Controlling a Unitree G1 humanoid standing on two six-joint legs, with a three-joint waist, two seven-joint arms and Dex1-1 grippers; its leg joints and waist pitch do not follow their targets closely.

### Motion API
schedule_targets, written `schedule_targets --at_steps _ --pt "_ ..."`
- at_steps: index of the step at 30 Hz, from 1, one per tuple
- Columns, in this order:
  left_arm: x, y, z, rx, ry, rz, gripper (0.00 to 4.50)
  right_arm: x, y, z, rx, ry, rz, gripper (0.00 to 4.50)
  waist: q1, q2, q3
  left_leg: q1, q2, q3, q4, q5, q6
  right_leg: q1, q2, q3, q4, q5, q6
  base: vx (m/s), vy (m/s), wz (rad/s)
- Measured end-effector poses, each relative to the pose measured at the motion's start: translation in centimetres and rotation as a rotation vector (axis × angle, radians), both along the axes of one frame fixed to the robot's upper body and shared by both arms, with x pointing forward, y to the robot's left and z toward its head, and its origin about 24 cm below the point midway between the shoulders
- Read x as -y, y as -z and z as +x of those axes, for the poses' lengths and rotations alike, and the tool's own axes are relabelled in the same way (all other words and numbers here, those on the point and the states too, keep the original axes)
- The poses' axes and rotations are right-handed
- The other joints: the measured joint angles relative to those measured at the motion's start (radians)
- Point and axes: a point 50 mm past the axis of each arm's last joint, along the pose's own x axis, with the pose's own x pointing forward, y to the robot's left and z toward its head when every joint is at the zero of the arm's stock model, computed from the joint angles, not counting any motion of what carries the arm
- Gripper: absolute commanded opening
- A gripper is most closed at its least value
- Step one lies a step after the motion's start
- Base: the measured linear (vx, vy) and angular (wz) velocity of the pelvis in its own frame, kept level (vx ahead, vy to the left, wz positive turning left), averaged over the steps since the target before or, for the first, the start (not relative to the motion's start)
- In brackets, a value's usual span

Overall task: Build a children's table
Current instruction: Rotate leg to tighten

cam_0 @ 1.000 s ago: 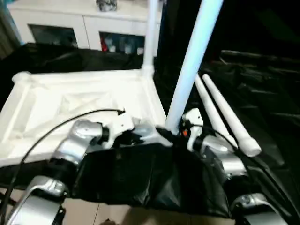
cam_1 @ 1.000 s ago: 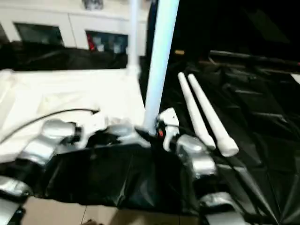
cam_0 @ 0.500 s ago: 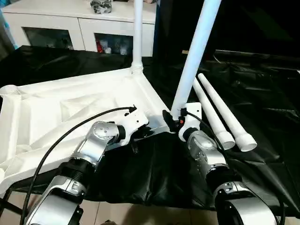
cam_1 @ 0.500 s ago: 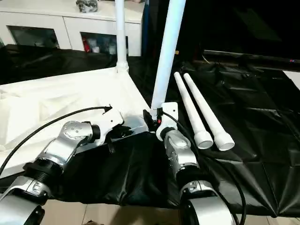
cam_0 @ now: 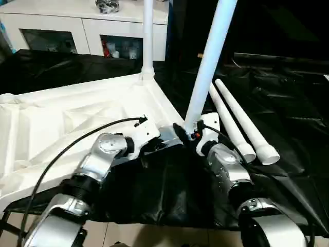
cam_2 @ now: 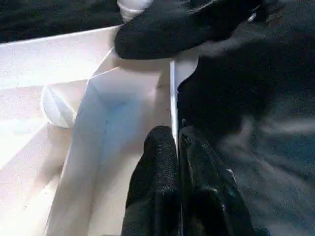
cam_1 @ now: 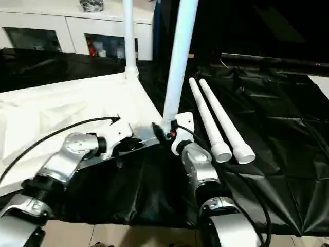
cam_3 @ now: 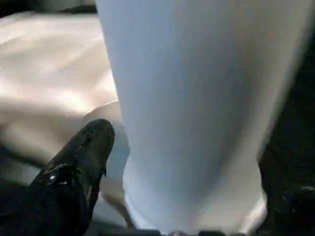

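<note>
On the upturned tabletop [cam_0: 77, 113] two legs stand, two legs [cam_0: 241, 123] wait; left pincer [cam_2: 178, 147] pinches its rim, right pincer [cam_0: 189, 135] loosely straddles the near leg [cam_0: 211, 62].

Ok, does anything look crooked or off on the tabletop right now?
Yes: the near leg at the right gripper leans away from the tabletop, while the far corner leg stands upright. Two spare legs lie on the black sheet.

Looked like a room in a home. A white cabinet [cam_0: 82, 23] with glass doors stood along the back, small items on its shelves. Black plastic sheeting [cam_0: 288, 103] covered the work surface; pale tiled floor [cam_1: 128, 234] showed at the near edge.
</note>
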Motion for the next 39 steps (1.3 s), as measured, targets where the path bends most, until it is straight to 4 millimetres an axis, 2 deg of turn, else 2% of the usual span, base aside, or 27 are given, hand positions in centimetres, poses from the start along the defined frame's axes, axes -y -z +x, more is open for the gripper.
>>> schedule_targets --at_steps 3,5,9,10,11,15,16,22,26,30,32,34,39 --pt "-0.9 -0.2 -0.5 -0.03 0.066 -0.005 0.0 0.6 -0.4 -0.8 0.022 -0.172 -0.03 4.05 0.008 0.0 0.0 0.0 0.003 0.002 0.002 0.0 0.0 0.0 0.0 -0.001 0.008 0.002 -0.002 0.0 0.0 0.0" --pt "-1.4 -0.4 -0.8 -0.052 0.109 -0.005 0.0 1.5 -0.7 -1.3 0.032 -0.276 -0.068 4.05 0.02 0.001 0.0 0.0 0.008 0.004 0.002 0.0 0.0 0.0 0.001 -0.006 0.009 0.005 -0.007 0.052 -0.02 0.03" --pt "-2.3 -0.7 -1.3 -0.086 0.181 -0.002 0.0 2.2 -0.9 -2.2 0.013 -0.454 -0.123 4.05 0.031 0.001 0.0 -0.002 0.012 0.004 0.0 0.0 -0.001 0.0 0.003 -0.01 0.01 0.0 -0.006 0.042 -0.015 0.01" --pt "-2.5 -0.8 -1.4 -0.093 0.191 0.003 0.0 2.4 -1.1 -2.3 0.012 -0.488 -0.137 3.79 0.034 0.001 0.0 -0.003 0.013 0.004 0.0 0.0 0.0 -0.001 0.003 -0.011 0.01 -0.001 -0.007 0.0 0.0 0.0" --pt "-2.6 -0.8 -1.4 -0.095 0.199 0.004 0.0 2.5 -1.2 -2.4 0.011 -0.51 -0.151 3.79 0.036 0.001 0.0 -0.004 0.013 0.004 0.0 -0.001 0.0 -0.002 0.003 -0.011 0.01 -0.001 -0.007 0.0 0.0 0.0" --pt "-2.9 -0.8 -1.6 -0.101 0.225 0.009 0.0 2.5 -1.3 -2.5 0.008 -0.551 -0.171 3.67 0.043 0.001 0.0 -0.005 0.013 0.004 0.001 -0.001 0.0 -0.002 0.003 -0.011 0.01 -0.001 -0.007 0.0 0.0 0.0" --pt "-2.9 -0.8 -1.6 -0.103 0.231 0.01 0.0 2.5 -1.3 -2.6 0.003 -0.561 -0.167 3.37 0.044 0.001 0.0 -0.004 0.013 0.004 0.002 -0.001 0.0 -0.002 0.003 -0.011 0.01 -0.001 -0.007 0.0 0.0 0.0" --pt "-3.1 -0.8 -1.8 -0.114 0.249 0.012 0.0 2.4 -1.3 -2.8 -0.017 -0.58 -0.148 2.88 0.046 0.001 0.0 -0.004 0.013 0.004 0.002 -0.001 0.0 -0.002 0.002 -0.011 0.011 -0.001 -0.007 0.0 0.0 0.0" --pt "-3.0 -0.8 -1.8 -0.119 0.251 0.007 0.0 2.3 -1.1 -3.3 -0.042 -0.567 -0.115 2.78 0.048 0.001 -0.001 -0.004 0.013 0.005 0.002 -0.001 0.0 -0.002 0.002 -0.011 0.011 -0.001 -0.007 0.0 0.0 0.0" --pt "-2.5 -0.4 -1.5 -0.123 0.204 -0.005 0.0 2.1 -0.6 -3.4 -0.063 -0.457 -0.076 2.77 0.048 0.0 -0.002 0.002 0.013 0.005 0.002 0.0 -0.001 0.003 0.002 -0.01 0.012 -0.001 -0.007 0.0 0.0 0.0" --pt "-1.8 -0.2 -0.7 -0.093 0.105 -0.008 0.0 1.5 0.1 -2.4 -0.058 -0.228 -0.046 2.77 0.04 -0.001 -0.002 0.008 0.012 0.005 0.002 0.0 -0.001 0.006 0.002 -0.009 0.013 -0.005 0.0 0.0 0.0 0.0" --pt "-0.8 0.0 0.0 -0.069 0.019 -0.015 0.0 0.9 0.3 -1.2 -0.066 -0.026 -0.026 2.76 0.022 -0.001 -0.002 0.009 0.009 0.003 0.002 0.0 -0.002 0.005 0.0 -0.01 0.012 -0.006 0.001 -0.055 0.009 -0.08" --pt "1.0 0.4 0.8 -0.028 -0.087 -0.002 0.0 -0.4 0.7 0.1 -0.082 0.245 -0.012 2.76 0.007 0.0 -0.003 0.009 0.009 -0.001 0.002 0.0 -0.002 0.006 -0.001 -0.013 0.004 -0.006 0.001 -0.011 0.002 -0.02"
